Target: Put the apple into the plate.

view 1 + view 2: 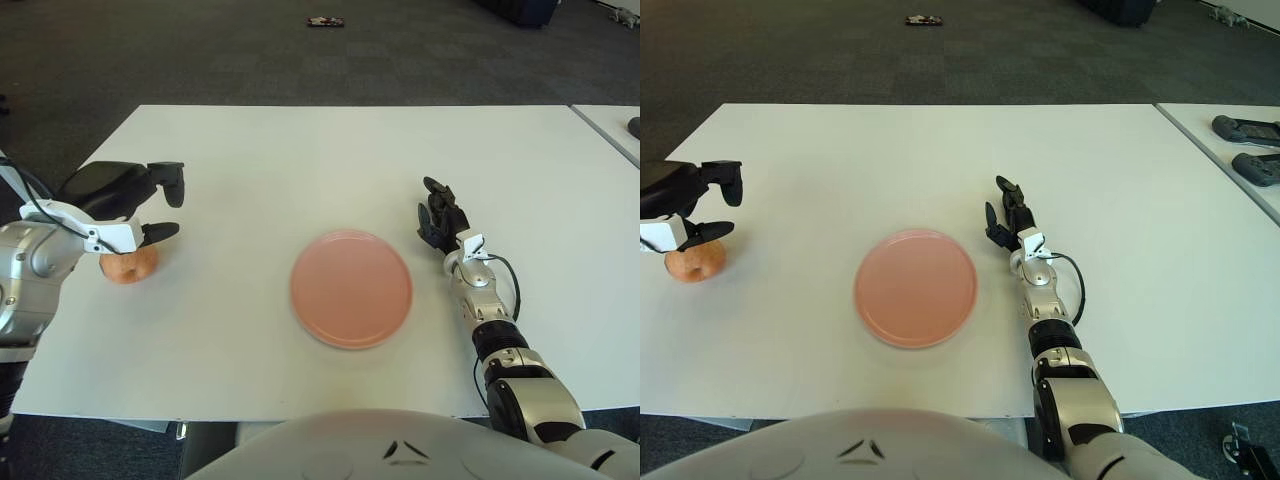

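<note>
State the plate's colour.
The plate is plain pink, clearest in the left eye view.

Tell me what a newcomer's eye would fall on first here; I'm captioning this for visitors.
Probably the pink plate, alone mid-table. Next, the left hand at the table's left edge, fingers spread just above the apple, not gripping it. The right hand shows just right of the plate.
</note>
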You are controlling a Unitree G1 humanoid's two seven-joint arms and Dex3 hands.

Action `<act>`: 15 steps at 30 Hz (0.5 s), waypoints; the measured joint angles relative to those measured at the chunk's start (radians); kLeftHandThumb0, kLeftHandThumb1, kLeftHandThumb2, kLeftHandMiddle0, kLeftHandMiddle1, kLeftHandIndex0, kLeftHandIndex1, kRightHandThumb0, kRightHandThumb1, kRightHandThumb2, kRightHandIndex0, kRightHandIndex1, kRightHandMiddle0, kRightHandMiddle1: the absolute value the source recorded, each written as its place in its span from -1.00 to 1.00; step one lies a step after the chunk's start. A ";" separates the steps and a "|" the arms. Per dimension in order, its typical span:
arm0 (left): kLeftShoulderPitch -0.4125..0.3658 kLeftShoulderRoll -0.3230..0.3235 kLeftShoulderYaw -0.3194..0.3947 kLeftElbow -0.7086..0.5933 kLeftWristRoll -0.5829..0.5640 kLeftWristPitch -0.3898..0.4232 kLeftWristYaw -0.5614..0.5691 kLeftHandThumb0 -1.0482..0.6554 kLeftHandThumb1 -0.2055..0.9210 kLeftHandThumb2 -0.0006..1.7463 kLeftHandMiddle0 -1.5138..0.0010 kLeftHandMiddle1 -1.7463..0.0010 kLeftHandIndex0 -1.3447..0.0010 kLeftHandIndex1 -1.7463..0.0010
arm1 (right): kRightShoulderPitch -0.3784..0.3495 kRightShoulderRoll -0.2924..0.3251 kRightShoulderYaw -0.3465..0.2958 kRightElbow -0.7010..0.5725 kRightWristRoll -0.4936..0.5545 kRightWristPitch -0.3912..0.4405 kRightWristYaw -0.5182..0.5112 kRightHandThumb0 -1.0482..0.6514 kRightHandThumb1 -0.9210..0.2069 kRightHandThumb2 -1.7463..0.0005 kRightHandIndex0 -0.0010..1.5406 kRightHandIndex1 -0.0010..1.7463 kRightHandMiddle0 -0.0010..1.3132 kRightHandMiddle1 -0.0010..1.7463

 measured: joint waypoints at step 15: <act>0.133 0.078 0.120 -0.098 0.062 0.025 -0.114 -1.00 1.00 -0.52 0.98 0.88 1.00 0.99 | -0.001 0.004 -0.001 0.006 0.011 0.021 0.011 -0.64 -1.00 0.12 -0.70 -0.98 -1.00 -0.51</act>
